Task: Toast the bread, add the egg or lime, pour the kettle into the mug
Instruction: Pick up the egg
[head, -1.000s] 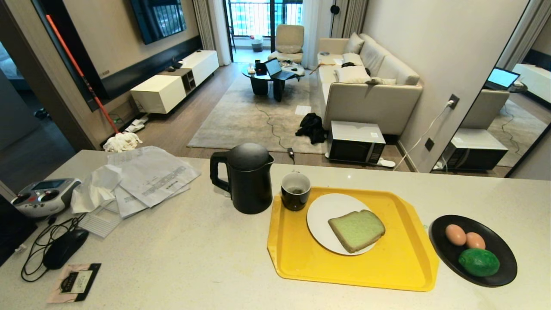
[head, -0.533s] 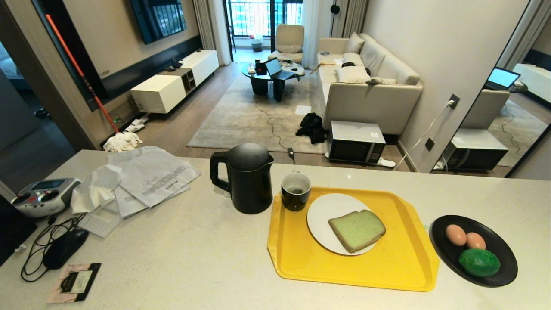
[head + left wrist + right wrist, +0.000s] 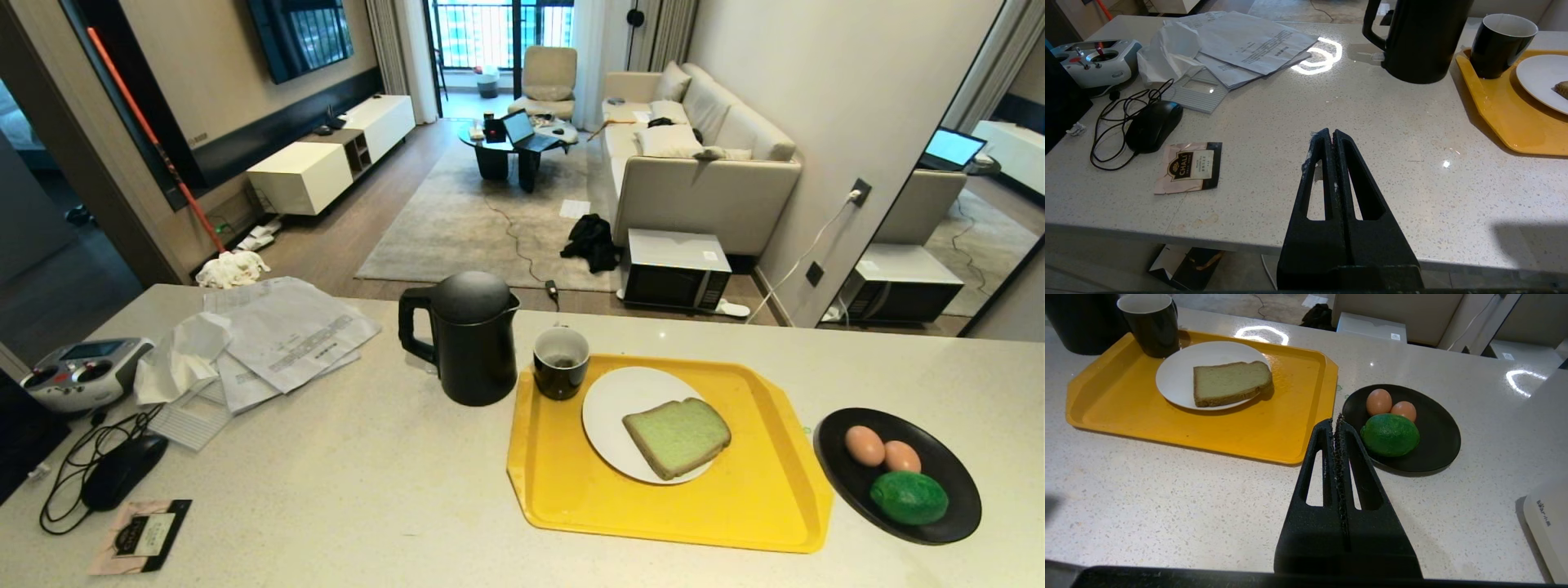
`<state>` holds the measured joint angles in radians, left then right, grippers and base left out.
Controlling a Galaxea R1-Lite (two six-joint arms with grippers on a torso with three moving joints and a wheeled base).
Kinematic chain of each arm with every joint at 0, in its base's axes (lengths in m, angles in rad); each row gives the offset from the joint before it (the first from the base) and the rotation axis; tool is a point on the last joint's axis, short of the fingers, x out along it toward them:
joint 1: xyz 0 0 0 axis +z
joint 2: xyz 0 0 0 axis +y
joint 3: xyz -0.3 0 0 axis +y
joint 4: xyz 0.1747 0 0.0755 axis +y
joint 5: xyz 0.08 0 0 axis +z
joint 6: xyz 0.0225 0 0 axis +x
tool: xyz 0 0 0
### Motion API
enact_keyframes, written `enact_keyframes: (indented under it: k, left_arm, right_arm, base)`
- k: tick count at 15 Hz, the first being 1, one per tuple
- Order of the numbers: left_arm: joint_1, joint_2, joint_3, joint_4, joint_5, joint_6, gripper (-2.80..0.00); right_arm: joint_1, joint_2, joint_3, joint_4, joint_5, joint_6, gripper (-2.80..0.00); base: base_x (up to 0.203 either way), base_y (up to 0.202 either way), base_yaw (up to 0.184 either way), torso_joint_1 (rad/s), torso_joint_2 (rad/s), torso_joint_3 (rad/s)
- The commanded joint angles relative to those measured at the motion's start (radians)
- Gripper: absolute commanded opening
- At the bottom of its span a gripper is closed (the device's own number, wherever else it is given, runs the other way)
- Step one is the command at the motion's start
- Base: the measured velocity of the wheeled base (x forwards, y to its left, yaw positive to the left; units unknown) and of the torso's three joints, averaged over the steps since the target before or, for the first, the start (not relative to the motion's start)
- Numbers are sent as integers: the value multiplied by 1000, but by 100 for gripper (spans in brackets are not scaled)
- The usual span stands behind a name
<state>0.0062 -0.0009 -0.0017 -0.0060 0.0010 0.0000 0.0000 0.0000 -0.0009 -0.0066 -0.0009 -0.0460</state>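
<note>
My left gripper (image 3: 1330,134) and right gripper (image 3: 1336,421) hang over the near edge of the speckled stone tabletop (image 3: 367,474), ribbed black fingers pressed together, holding nothing. Near right: a matte black oval dish (image 3: 947,469) with a bumpy glossy lime (image 3: 908,496) and two smooth eggs (image 3: 864,445). Centre: a yellow plastic tray (image 3: 735,506); green-crumbed bread (image 3: 676,435) lies flat on a round white plate (image 3: 612,408). Farther left, the glossy mug (image 3: 560,363) stands in the tray corner, the tall kettle (image 3: 469,339) just beside it.
</note>
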Motion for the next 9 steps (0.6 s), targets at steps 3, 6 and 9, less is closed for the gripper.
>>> enact_keyframes:
  k: [3, 6, 9]
  left_arm:
    - [0, -1, 0, 0, 1, 0, -280]
    - [1, -1, 0, 0, 1, 0, -280]
    - [1, -1, 0, 0, 1, 0, -280]
  right_arm:
    - [0, 2, 1, -1, -5, 34, -280]
    - [0, 2, 1, -1, -5, 34, -280]
    - [0, 2, 1, -1, -5, 34, -280]
  base:
    - [0, 0, 0, 0, 0, 0]
    - [0, 0, 0, 0, 0, 0]
    - [0, 0, 0, 0, 0, 0]
